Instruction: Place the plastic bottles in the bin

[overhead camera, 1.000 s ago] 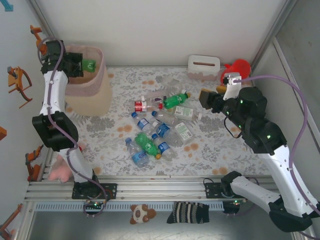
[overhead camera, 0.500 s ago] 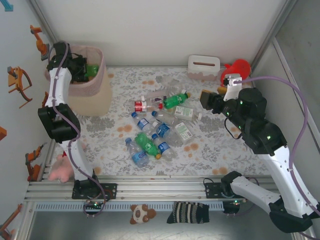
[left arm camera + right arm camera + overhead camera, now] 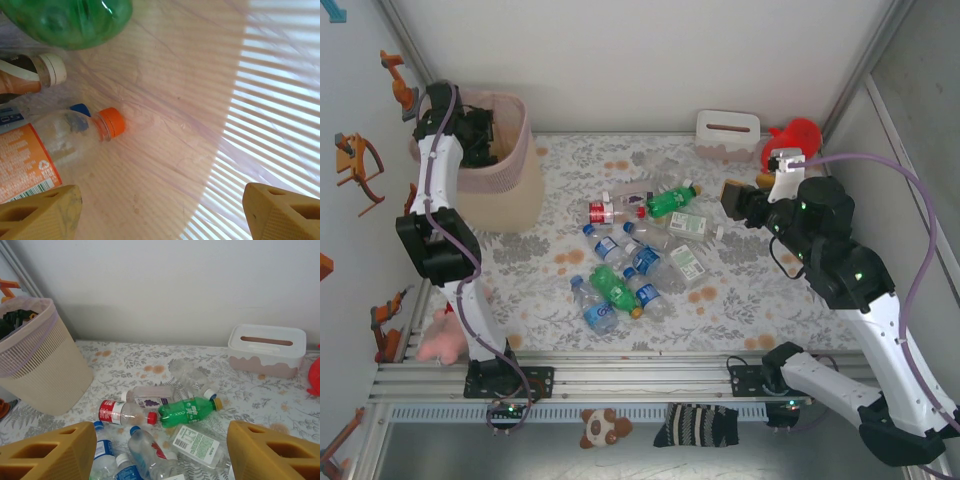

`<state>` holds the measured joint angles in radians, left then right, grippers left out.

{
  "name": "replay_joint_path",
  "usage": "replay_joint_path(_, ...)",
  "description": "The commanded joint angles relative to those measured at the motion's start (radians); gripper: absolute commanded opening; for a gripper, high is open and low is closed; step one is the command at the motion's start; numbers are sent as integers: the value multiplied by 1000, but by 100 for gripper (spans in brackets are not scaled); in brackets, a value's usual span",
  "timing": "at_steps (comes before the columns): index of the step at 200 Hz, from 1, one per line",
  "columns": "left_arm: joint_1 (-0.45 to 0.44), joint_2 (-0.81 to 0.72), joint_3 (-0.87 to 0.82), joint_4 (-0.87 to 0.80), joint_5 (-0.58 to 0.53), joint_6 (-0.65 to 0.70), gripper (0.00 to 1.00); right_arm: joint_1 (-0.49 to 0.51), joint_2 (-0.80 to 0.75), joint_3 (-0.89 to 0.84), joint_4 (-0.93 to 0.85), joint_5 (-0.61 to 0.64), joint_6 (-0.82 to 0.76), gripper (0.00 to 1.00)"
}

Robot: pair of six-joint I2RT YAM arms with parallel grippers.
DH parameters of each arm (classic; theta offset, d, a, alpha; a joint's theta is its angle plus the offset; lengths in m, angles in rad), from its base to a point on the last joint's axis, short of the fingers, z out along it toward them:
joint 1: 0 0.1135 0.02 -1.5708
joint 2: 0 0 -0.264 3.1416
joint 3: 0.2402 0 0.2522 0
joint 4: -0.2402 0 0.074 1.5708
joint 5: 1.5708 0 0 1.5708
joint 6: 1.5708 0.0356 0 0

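Observation:
Several plastic bottles [image 3: 630, 250] lie in a heap mid-table: a green one [image 3: 670, 200], a red-labelled one [image 3: 605, 211], clear ones with blue labels. In the right wrist view the green bottle [image 3: 189, 411] and the red-labelled bottle [image 3: 120, 412] lie ahead. My left gripper [image 3: 475, 135] reaches into the bin [image 3: 510, 170] and is open, with nothing between its fingers [image 3: 42, 210]. Inside the bin lie a green bottle [image 3: 75, 20], an orange-labelled bottle [image 3: 55, 145] and a brown one [image 3: 30, 77]. My right gripper [image 3: 732, 195] hovers open to the right of the heap.
A white tissue box [image 3: 727, 133] and a red toy [image 3: 795, 140] stand at the back right. A pink plush [image 3: 442, 340] lies by the left arm's base. Walls close in the table on three sides. The bin [image 3: 40, 365] stands at the far left.
My left gripper has dipped into the bin and opened, and the green bottle it held has dropped inside. The right arm has barely moved.

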<state>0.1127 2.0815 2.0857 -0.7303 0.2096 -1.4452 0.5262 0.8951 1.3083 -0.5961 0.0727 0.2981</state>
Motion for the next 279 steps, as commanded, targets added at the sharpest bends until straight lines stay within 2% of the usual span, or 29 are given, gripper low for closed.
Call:
replay_joint_path(1, -4, -67, 32, -24, 2, 14, 82, 6, -13, -4, -6, 13, -2, 68)
replay_joint_path(35, -7, -134, 8, 19, 17, 45, 77, 6, -3, -3, -20, 16, 3, 68)
replay_joint_path(92, -8, -396, -321, 455, 51, 192, 76, 6, 55, 10, -88, 12, 8, 67)
replay_joint_path(145, -16, -572, -476, 476, 176, 474, 76, 6, 122, 16, -119, -18, 6, 67)
replay_joint_path(166, -35, -660, -571, 448, 180, 629, 76, 6, 154, 16, -123, -35, 13, 67)
replay_joint_path(190, -62, -744, -655, 352, 129, 828, 76, 6, 191, 12, -125, -65, 18, 66)
replay_joint_path(237, -72, -902, -874, 393, 211, 987, 76, 6, 288, 29, -173, -97, 27, 65)
replay_joint_path(279, -77, -1009, -981, 417, 286, 1021, 76, 6, 380, 37, -190, -150, 35, 65)
